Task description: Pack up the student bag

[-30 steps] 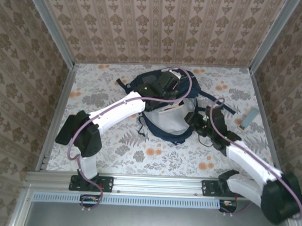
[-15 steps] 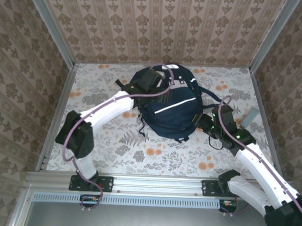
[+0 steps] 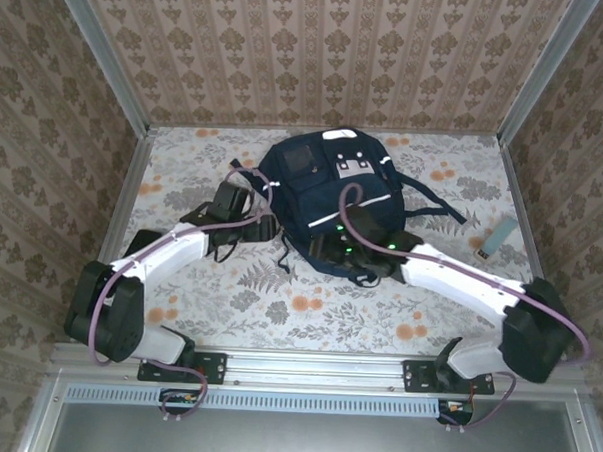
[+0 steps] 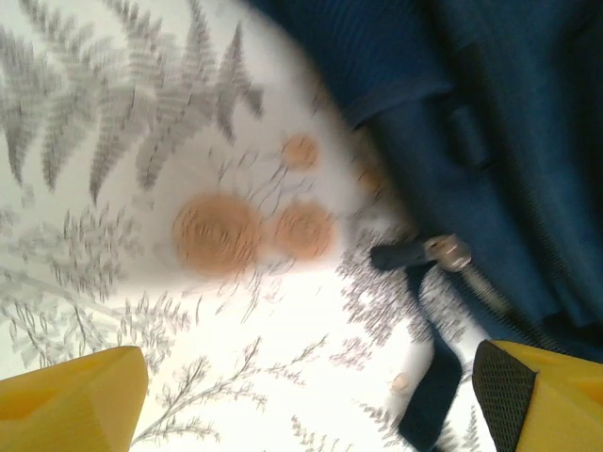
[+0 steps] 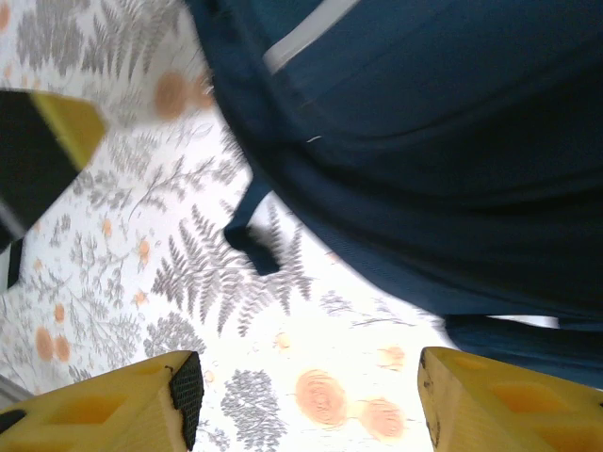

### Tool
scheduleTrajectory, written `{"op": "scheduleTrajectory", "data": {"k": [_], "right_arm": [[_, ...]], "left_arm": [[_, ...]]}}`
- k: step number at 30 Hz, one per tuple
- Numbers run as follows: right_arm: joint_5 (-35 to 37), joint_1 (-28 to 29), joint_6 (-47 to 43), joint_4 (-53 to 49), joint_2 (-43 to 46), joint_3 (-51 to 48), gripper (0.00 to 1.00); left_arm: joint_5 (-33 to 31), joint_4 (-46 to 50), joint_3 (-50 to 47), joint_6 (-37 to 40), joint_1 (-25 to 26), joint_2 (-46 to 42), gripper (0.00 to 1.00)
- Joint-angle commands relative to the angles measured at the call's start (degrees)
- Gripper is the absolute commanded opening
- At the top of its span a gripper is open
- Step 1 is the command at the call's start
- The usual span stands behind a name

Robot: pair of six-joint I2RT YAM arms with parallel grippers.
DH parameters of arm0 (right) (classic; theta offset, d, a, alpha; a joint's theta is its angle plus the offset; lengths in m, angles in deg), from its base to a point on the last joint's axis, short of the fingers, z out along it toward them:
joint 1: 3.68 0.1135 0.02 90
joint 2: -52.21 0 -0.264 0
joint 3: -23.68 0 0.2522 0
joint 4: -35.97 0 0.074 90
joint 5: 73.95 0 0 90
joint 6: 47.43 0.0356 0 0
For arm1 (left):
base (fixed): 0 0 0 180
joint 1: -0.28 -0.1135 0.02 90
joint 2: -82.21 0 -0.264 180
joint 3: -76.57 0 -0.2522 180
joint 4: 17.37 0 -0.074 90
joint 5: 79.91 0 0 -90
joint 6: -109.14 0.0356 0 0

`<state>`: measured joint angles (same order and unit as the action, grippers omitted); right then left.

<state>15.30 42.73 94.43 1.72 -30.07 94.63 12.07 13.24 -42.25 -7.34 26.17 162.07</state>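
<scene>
Your left gripper (image 4: 306, 377) is released: its yellow fingers (image 4: 75, 400) sit wide apart at the bottom corners of the left wrist view, with bare floral tabletop (image 3: 184, 171) between them. From above, you can see it beside the left flank of the student bag (image 3: 328, 197), low over the tabletop. That wrist view is blurred, but you can make out navy fabric at the upper right and a dark strap end with a small metal tip (image 4: 443, 252) lying on the print just ahead of the gripper.

Your right gripper (image 5: 306, 377) is also released, its fingers (image 5: 509, 405) spread and holding nothing. It sits at the near edge of the bag, with the navy body filling the upper right of its view, the white stripe (image 5: 301, 38) at the top, and a dark strap loop (image 5: 250, 231) hanging off the bag's edge onto the tabletop.

You'll find the bag lying flat in the middle of the tabletop, towards the far wall, with its front patches facing up and dark straps trailing out to the right. A small pale blue item (image 3: 498, 238) lies well apart from it near the right edge.
</scene>
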Motion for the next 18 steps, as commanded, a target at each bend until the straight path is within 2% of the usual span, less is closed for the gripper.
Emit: {"op": "scheduleTrajectory", "data": {"k": [1,4,9,13,18], "right_arm": [[4.14,4.44,0.50,2.07,-6.90,5.64,0.62],[7.80,6.40,-1.64,0.28,-14.04,11.47,0.61],[13.48,6.23,-4.35,-2.36,-22.03,17.87,0.59],[16.66,4.85,-4.90,-3.19,-22.62,16.23,0.59],[18.59,2.45,-4.90,-3.74,-19.20,10.68,0.59]], "left_arm": [[2.95,-3.91,-2.70,-3.56,-2.82,-2.32,0.91],[2.69,-3.85,-3.75,-5.16,-4.25,-2.75,0.91],[3.96,-4.70,-4.57,-5.23,-5.32,-2.95,0.91],[5.49,-5.42,-4.70,-3.45,-5.41,-2.95,0.90],[8.56,-8.90,-5.82,-1.19,-5.36,-2.65,0.89]]}}
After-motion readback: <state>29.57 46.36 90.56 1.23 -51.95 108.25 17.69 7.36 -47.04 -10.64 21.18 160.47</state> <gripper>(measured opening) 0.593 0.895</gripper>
